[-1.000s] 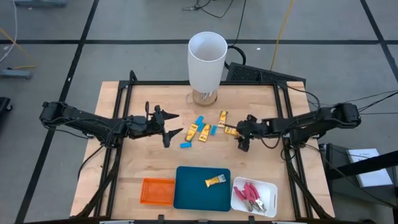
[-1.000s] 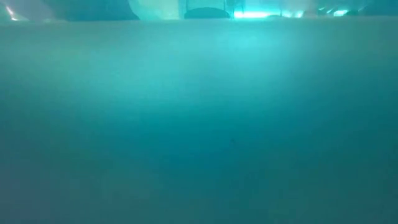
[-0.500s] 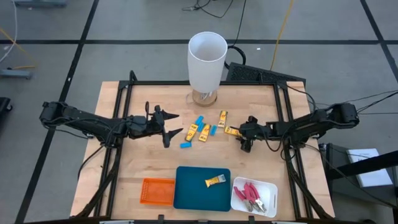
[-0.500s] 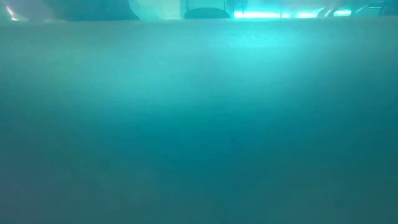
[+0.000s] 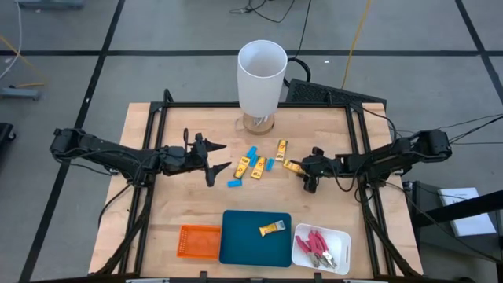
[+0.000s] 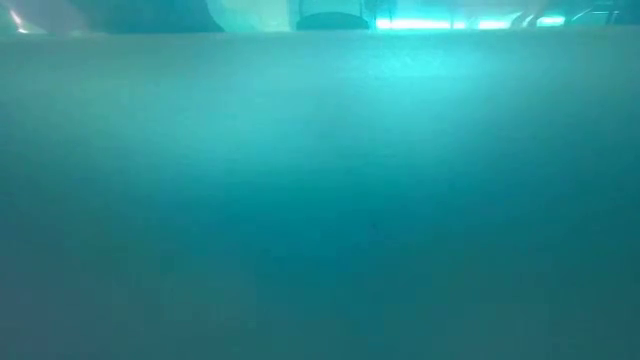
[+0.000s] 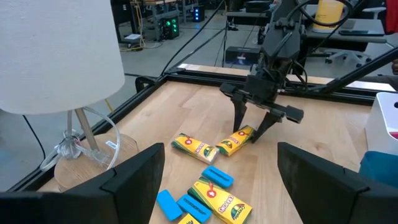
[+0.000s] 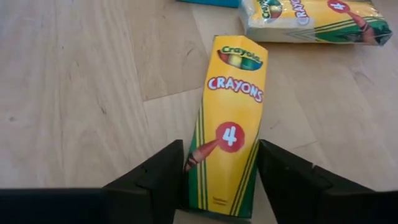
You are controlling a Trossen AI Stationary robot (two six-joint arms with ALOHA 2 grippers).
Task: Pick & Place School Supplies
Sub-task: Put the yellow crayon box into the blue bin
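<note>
Nearest the front edge, red-handled pliers (image 5: pixel 317 244) are seen in the white tray (image 5: pixel 301 253) and one crayon box (image 5: pixel 272 228) on the teal tray (image 5: pixel 240 240). At mid-table, the right gripper (image 8: pixel 219 171) is set astride a yellow crayon pack (image 8: pixel 229 140), fingers (image 8: pixel 163 174) flanking it closely; a firm clamp cannot be told. The left gripper (image 5: pixel 218 167) is held spread apart, beside blue blocks (image 5: pixel 235 183). Farthest, the white cylinder (image 5: pixel 260 77) is stood.

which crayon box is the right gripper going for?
The crayon box farthest right in the loose cluster. It alone lies between the right gripper fingers, apart from the boxes nearer the white cylinder.
</note>
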